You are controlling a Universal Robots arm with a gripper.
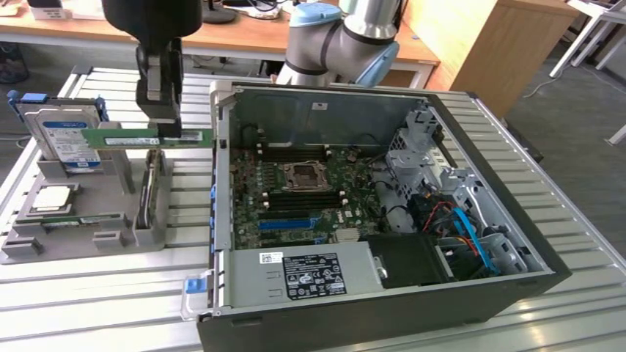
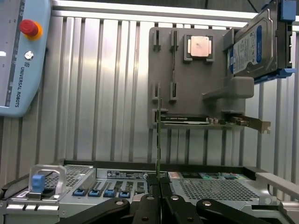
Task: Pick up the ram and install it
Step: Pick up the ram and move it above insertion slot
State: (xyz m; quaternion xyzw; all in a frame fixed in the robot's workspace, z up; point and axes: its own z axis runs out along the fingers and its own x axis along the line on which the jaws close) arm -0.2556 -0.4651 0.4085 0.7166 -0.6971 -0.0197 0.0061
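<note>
Slatted bare-metal table [image 1: 108, 293] runs under everything. The open black-and-grey steel PC case [image 1: 293, 110] lies on its side, directly to the exterior view's right of the gripper, with its green motherboard [image 1: 338, 187] facing up. The grey plastic parts fixture [image 1: 69, 238] sits below the gripper. The silver hard drive with blue-white label [image 1: 69, 139] stands in the fixture, on the exterior view's left of the gripper. The black two-finger gripper [image 1: 168, 134] is closed on the ram. The ram [image 1: 122, 138], a thin green stick with a pale label, is pinched a little off its middle and held level above the fixture. Its longer free length sticks out to the exterior view's left. Its other end is near the case wall. The square silver CPU [image 1: 51, 198] lies flat in the fixture, below the gripper and further to the exterior view's left.
</note>
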